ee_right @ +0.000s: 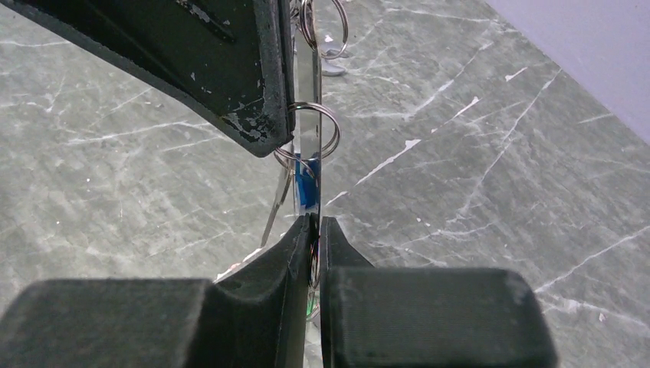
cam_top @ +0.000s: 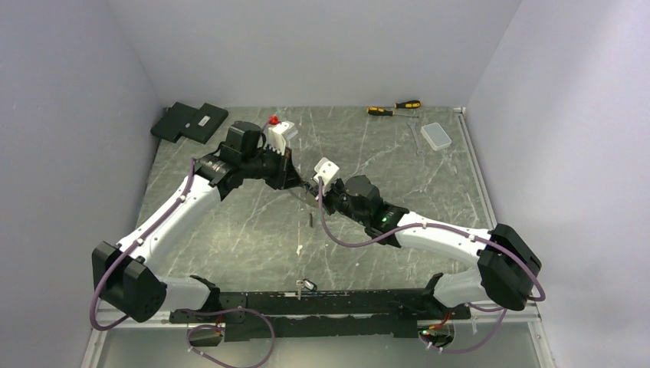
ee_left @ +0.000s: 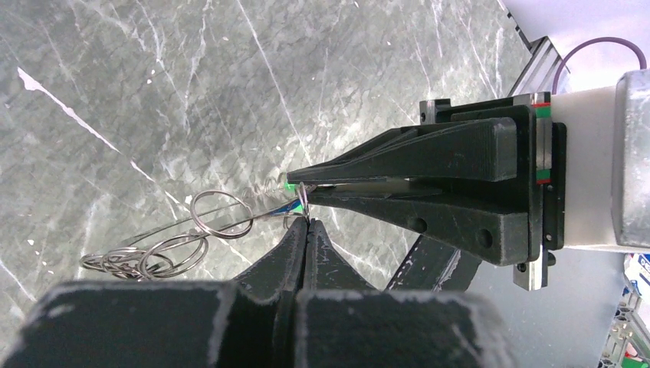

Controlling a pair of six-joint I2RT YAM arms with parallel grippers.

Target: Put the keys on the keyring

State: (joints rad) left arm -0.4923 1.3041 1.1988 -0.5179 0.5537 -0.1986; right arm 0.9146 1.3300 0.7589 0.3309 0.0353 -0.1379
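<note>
Our left gripper point(ee_left: 308, 224) clamps the keyring point(ee_left: 115, 262), steadying it above the table's point(ee_left: 115, 92) middle. Our right gripper point(ee_right: 314, 222) pinches the green key point(ee_left: 289, 184) against it for threading; the blue key point(ee_right: 305, 188) hangs beside.

Shiny metal keyring point(ee_left: 230, 223); matt, scuffed black fingers point(ee_right: 230, 69).

Left gripper point(cam_top: 300, 184) and right gripper point(cam_top: 316, 193) meeting tip to tip mid-table, no passage between them — keyring point(ee_left: 251, 219) and keys point(ee_right: 305, 188) filling that gap, loops hanging beneath, bare table point(cam_top: 230, 238) lying open nearer the bases, black pads point(cam_top: 189, 121), screwdrivers point(cam_top: 395, 107), clear box point(cam_top: 438, 136) crowding the far edge.
</note>
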